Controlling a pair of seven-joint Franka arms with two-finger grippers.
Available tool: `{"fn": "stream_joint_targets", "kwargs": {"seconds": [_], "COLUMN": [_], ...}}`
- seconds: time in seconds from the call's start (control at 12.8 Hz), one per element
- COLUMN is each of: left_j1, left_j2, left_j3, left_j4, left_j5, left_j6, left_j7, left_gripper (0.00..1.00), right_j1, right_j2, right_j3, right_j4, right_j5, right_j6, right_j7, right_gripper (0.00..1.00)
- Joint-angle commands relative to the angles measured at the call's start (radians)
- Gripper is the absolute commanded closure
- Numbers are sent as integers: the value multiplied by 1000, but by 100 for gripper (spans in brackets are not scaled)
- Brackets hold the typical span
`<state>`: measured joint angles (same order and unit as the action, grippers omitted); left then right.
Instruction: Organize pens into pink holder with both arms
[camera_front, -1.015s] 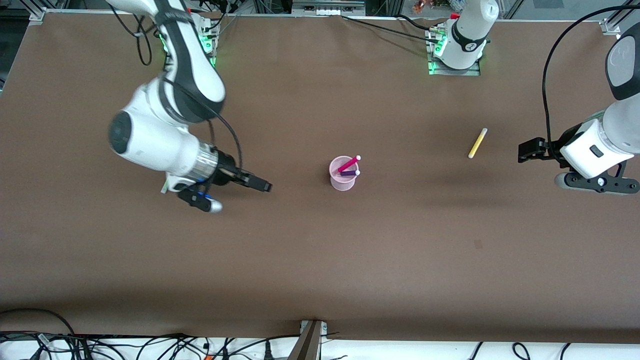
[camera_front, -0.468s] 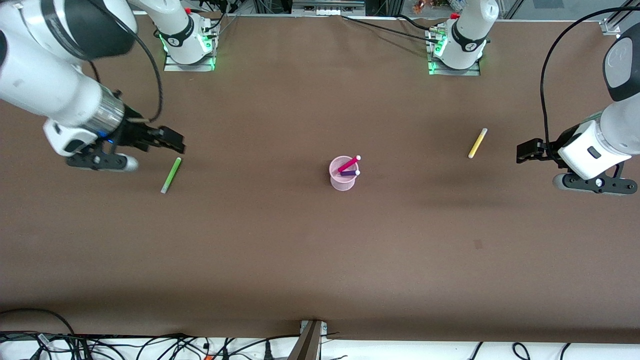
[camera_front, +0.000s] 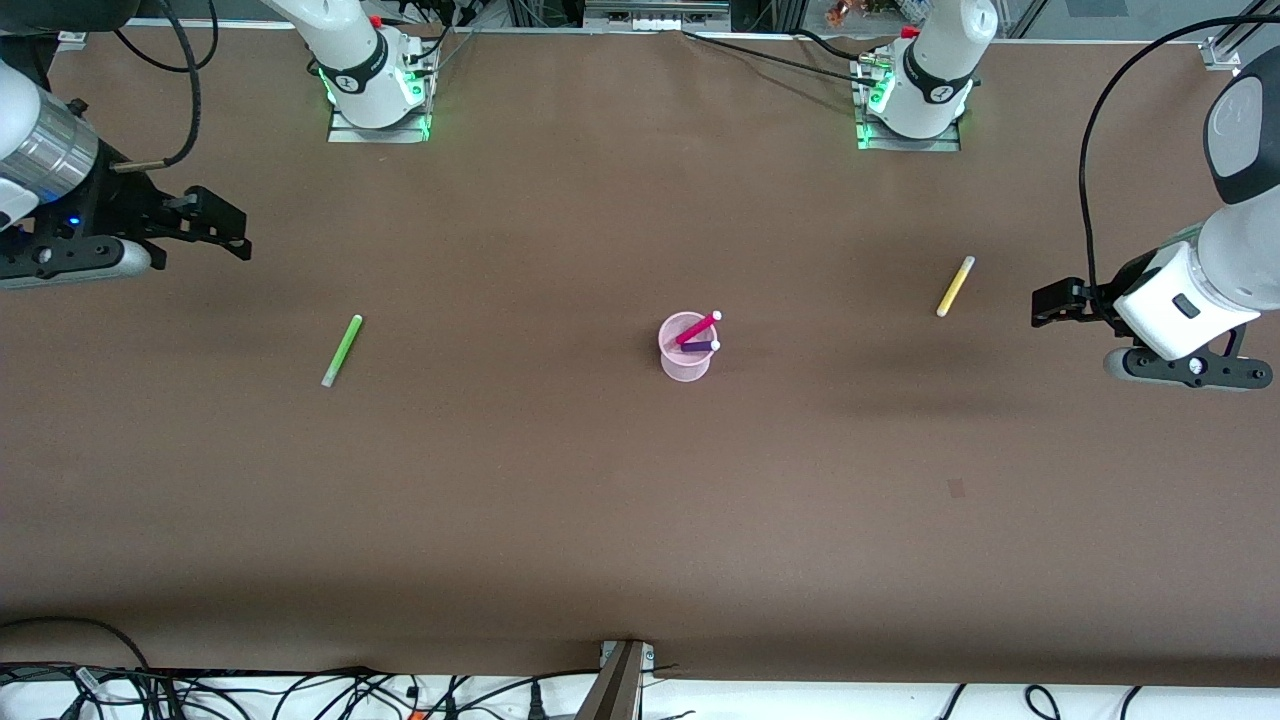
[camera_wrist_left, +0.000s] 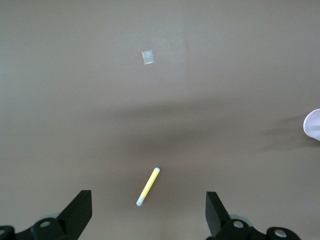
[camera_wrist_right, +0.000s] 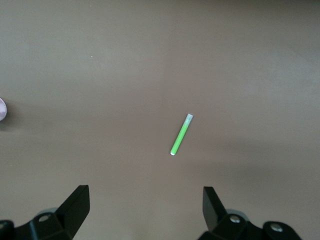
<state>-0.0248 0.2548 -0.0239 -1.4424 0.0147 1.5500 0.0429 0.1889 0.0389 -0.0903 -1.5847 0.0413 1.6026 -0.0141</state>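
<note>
Standing mid-table: pink holder (camera_front: 685, 348), upright, with magenta pen (camera_front: 697, 329) and dark purple pen (camera_front: 700, 346) inside, pale ends leaning out toward the left arm's end. Lying flat on the brown table (camera_front: 620, 520): green pen (camera_front: 342, 350) toward the right arm's end, yellow pen (camera_front: 955, 286) toward the left arm's end, both well apart from the holder.

Hovering at the right arm's end of the table: right gripper (camera_front: 215, 225), fingers spread wide, holding nothing, over bare surface near the green pen. Hovering at the left arm's end: left gripper (camera_front: 1055, 302), fingers spread wide, holding nothing, near the yellow pen.

Shown by the front view only: both pens inside the holder, both arm bases with green lights along the upper edge, cables along the lower edge beneath the table rim.

Shown by the left wrist view only: small pale square patch (camera_wrist_left: 147, 57) on the surface, barely a faint mark in the front view. Also there: yellow pen (camera_wrist_left: 148, 186) between the two dark fingers (camera_wrist_left: 80, 212), not touching either; sliver of the holder (camera_wrist_left: 313, 123) at the frame edge.

Shown by the right wrist view: green pen (camera_wrist_right: 181, 134) ahead of the wide fingers (camera_wrist_right: 75, 205), apart from them; sliver of the holder (camera_wrist_right: 2, 109) at the edge.

Surface: matte brown covering, soft arm shadows. Surroundings: metal framing at the corners, white floor strip with tangled black cables.
</note>
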Motion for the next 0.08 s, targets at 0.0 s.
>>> {"fn": "stream_joint_targets", "kwargs": {"seconds": [0.0], "left_j1": [-3], "left_j2": [-12], "left_j3": [-5], "left_j4": [-15], "left_j5": [22], "left_j6": [12], "left_j7": [-15], "left_gripper": [0], "right_j1": [-14], "right_j2": [-13], "right_j3": [29], "right_j4": [6], "right_j5": [-21], "right_j6": [-53], "right_j7": [-6], "right_gripper": [0]}}
